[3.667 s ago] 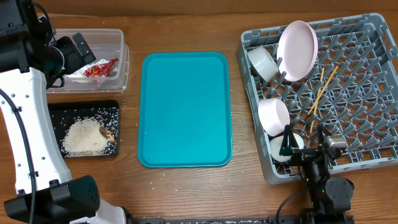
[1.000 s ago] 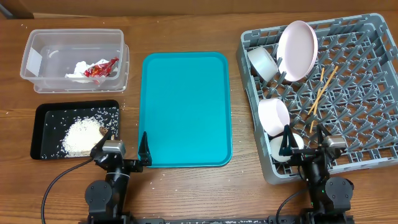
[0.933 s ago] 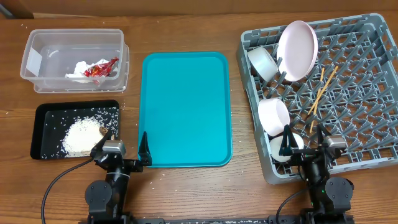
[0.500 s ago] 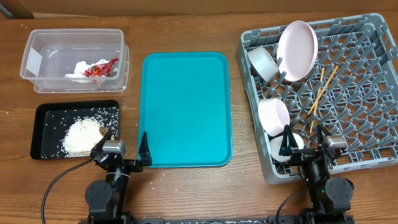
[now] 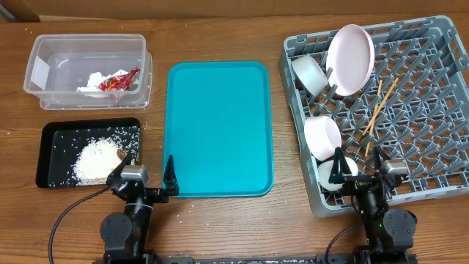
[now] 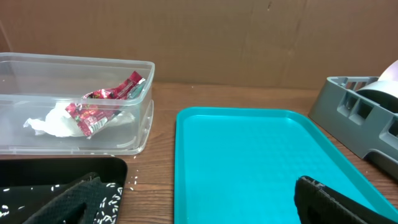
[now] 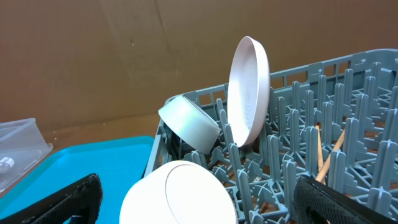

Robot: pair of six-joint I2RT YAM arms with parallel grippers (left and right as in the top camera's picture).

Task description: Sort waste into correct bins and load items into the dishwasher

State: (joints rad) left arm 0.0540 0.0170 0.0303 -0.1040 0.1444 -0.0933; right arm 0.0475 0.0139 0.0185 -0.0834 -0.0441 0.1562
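The clear tub (image 5: 45, 70) (image 6: 140, 127) holds the crumpled napkin (image 5: 91, 82) (image 6: 53, 124) and the red wrapper (image 5: 117, 79) (image 6: 106, 102). Rice (image 5: 94, 160) with a brown lump (image 5: 122, 155) lies in the black tray (image 5: 51, 130). In the grey rack (image 5: 425, 139) (image 7: 367, 93) stand the plate (image 5: 350, 59) (image 7: 249, 90), a tilted bowl (image 5: 309, 73) (image 7: 188, 122), two pale cups (image 5: 322, 136) (image 7: 180, 193) and the chopsticks (image 5: 379, 106). My left gripper (image 5: 141, 178) (image 6: 199, 208) rests open between black tray and teal tray. My right gripper (image 5: 357, 170) (image 7: 199, 208) is open, empty, held above the rack's front-left part.
A large flat teal tray (image 5: 218, 128) (image 6: 261, 162) lies in the middle between the bins and the rack. A few stray rice grains (image 6: 134, 180) dot the wood beside the black tray. Both arms sit folded at the table's front edge.
The left arm, earlier stretched over the clear tub, has drawn back to the front edge. Over the last second nothing has moved.
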